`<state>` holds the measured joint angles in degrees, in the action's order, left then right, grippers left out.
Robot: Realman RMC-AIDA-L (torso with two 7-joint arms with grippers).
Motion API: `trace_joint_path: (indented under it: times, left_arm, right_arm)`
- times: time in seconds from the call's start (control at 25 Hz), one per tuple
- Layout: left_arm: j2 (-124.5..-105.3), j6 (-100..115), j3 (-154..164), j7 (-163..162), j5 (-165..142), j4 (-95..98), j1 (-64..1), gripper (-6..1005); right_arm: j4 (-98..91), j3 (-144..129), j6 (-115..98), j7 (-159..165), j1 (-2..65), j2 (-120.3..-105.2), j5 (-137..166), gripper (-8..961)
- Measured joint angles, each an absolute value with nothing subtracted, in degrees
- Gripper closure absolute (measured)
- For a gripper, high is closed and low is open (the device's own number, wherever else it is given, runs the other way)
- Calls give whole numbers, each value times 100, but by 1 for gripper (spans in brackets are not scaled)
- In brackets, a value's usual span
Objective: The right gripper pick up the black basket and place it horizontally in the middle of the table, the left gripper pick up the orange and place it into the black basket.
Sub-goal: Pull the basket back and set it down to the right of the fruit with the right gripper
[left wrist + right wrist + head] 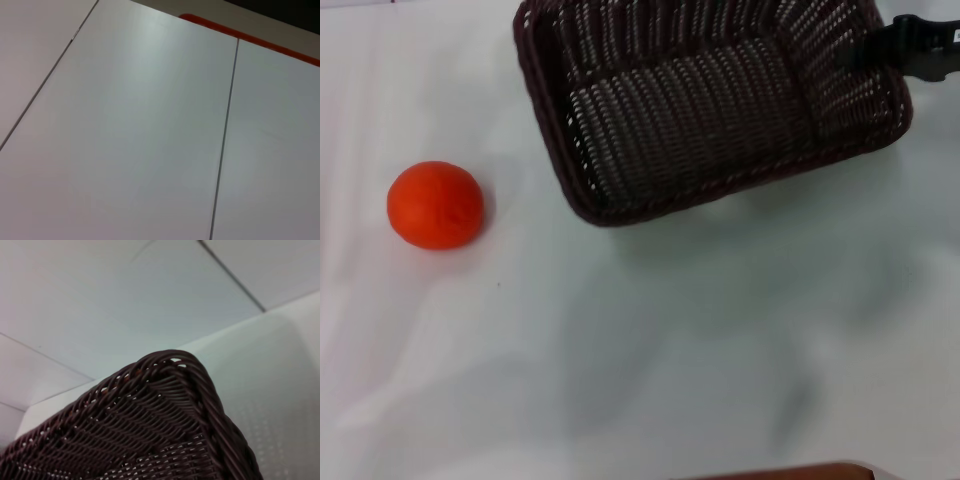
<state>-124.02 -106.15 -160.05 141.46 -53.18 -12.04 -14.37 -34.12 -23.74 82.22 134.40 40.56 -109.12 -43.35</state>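
Closest to your head camera is the bare table — pale, glossy, with a thin reddish-brown strip just poking in at its near edge. On your left side sits the orange, resting on the table surface by itself, well apart from everything else.

Farther back and to the right you have the black basket. It sits skewed rather than square to you, its open top facing the head camera so you look straight down into the woven floor, and its far edge runs out of view. A soft shadow lies on the table along its near side; you cannot tell from this whether the basket rests flat or is lifted a little.

Your right gripper comes in from the right edge at the basket's right side, its dark fingers lying over the braided rim there — clenched on the black basket's wall, as far as the head view lets you judge. The right wrist view agrees: a rounded corner of the basket fills the near part of it, with pale table panels and their seams beyond.

Your left gripper shows in none of the views. Its wrist camera looks only at pale panels with thin seams and an orange-red edge strip.
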Motion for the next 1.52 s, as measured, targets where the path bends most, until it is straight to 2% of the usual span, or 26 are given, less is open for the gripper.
trace_joint_path:
  times: [0.8,1.28,1.4,1.52]
  left_arm:
    - [-12401,-10617,-16004,14144,-5317,-1217,-1407,193]
    - [-12401,-10618,-16005,14149,-5317,-1213,-1393,195]
    - [-12401,-10618,-16006,14150,-5309,-1213,-1378,195]
    - [-12396,-10616,-16026,14150,-5304,-1212,-1373,206]
  right_arm:
    - [-3331,-2434,8523,14105,3802,-11105,-4712,647]
    - [-3230,-2477,8568,14133,3736,-11118,-4756,612]
    - [-3151,-2421,8590,14144,3701,-11117,-4784,363]
    - [-3052,-2269,8616,14173,3624,-11092,-4849,289]
